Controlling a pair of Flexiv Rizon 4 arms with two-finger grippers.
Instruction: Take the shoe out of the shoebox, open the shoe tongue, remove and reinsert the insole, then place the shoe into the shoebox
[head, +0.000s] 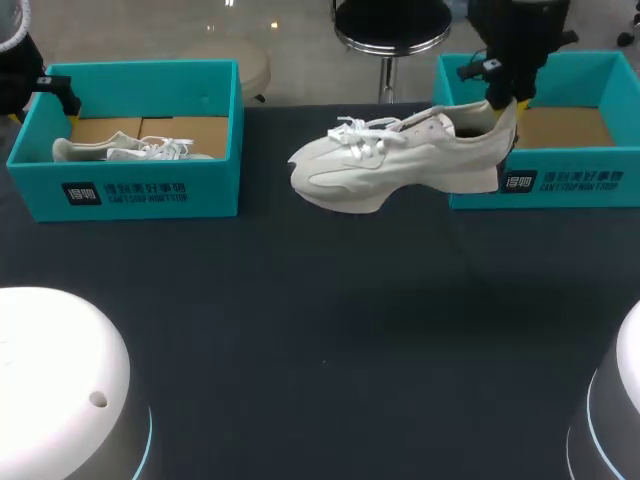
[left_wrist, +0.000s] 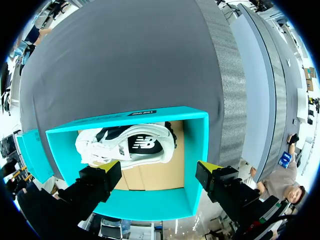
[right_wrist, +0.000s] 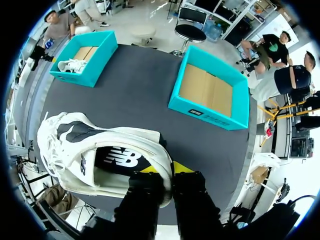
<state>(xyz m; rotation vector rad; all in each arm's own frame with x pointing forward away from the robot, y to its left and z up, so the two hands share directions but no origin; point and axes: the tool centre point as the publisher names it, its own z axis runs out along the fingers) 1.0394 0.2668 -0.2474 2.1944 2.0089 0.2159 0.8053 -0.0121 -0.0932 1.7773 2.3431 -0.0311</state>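
right tool (right_wrist: 172, 172) holds the white shoe (head: 400, 160) aloft by its heel; left tool (left_wrist: 158, 169) hangs wide over a shoebox (left_wrist: 195, 150).

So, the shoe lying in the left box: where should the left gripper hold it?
At the heel collar, coming down from above: one finger inside the opening, one outside. The shoe shows its opening to the open left gripper above, the collar is thin, and the shoebox walls block the sides.

right shoebox (head: 600, 160) corner is being hidden by shoe (head: 400, 165) | right gripper (head: 510, 112) tips are being covered by heel | left arm (head: 20, 70) is being cropped at edge
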